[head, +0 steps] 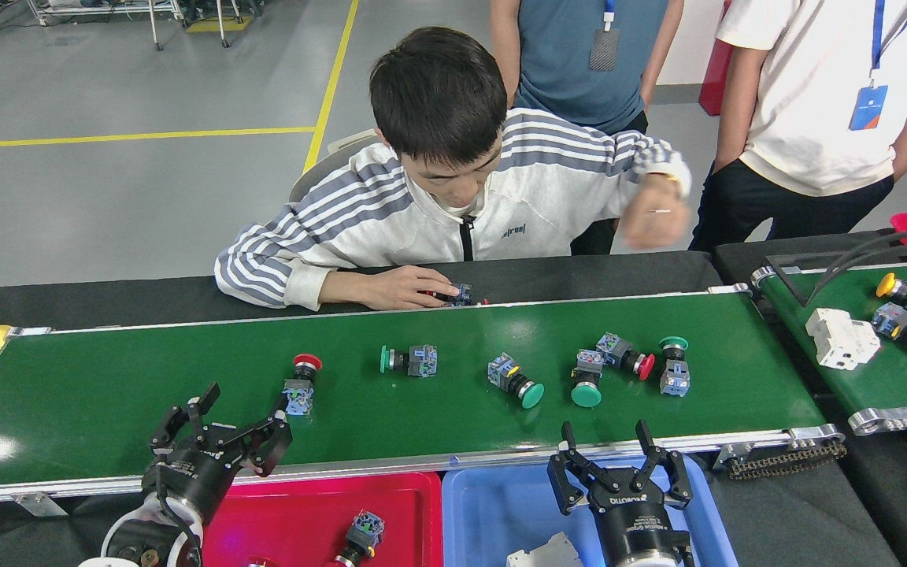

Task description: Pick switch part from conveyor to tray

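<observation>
With both jaws spread wide and empty, my left gripper point(221, 421) hangs just short of the red-capped switch point(301, 383) on the green conveyor point(107, 394), my right gripper point(620, 461) over the blue tray point(493, 512); if the belt is moving, I could close on nothing.

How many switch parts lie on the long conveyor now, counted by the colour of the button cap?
Red-capped switch parts: 2
Green-capped switch parts: 4
Total on the conveyor: 6
</observation>
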`<state>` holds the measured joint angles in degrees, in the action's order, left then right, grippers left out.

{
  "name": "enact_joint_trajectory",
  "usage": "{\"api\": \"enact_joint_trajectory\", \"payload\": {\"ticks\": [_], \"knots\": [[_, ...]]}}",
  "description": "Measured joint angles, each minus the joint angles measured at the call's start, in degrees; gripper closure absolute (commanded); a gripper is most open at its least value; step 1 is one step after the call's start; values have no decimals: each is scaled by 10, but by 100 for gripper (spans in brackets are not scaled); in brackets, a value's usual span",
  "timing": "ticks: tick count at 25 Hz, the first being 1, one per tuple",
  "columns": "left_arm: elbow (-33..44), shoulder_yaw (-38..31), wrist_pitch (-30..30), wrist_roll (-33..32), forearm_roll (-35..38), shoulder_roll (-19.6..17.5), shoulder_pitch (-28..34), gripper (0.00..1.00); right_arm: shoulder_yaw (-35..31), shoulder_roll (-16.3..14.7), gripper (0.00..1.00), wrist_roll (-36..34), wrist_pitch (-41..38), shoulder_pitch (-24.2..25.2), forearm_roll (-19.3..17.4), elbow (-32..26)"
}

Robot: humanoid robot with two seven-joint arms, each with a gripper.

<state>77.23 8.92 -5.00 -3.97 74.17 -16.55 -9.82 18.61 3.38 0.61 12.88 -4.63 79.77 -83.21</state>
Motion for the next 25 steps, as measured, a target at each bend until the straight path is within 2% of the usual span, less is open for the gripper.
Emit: {"api": "enact_joint_trajectory", "payload": {"ticks": [7, 10, 11, 14, 15, 17, 19, 20, 22, 25], "knots": [[-14, 1, -32, 0, 0, 9, -5, 0, 7, 37, 2, 15, 2, -75, 0, 105], [-46, 4, -35, 0, 0, 11, -27, 0, 9, 52, 3, 17, 2, -108, -1, 153], [-64, 10, -32, -1, 0, 13, -40, 0, 12, 53, 8, 17, 2, -117, -3, 164], [-117, 24, -7, -2, 1, 18, -77, 2, 22, 53, 55, 17, 3, -126, -3, 179], [-136, 25, 4, -1, 1, 18, -87, 5, 24, 53, 66, 18, 5, -127, -3, 181], [-158, 25, 15, 1, 1, 18, -97, 25, 33, 53, 86, 18, 6, -128, -3, 183], [-164, 25, 21, 2, 0, 18, -99, 64, 42, 51, 95, 21, 1, -129, -3, 183], [-165, 25, 22, 2, -1, 18, -99, 79, 45, 48, 97, 24, 0, -129, -3, 183], [-165, 24, 22, 2, -4, 18, -98, 90, 49, 43, 98, 28, -3, -130, -3, 180], [-162, 21, 17, 15, -5, 18, -85, 95, 58, 36, 98, 29, -17, -125, -3, 157]]}}
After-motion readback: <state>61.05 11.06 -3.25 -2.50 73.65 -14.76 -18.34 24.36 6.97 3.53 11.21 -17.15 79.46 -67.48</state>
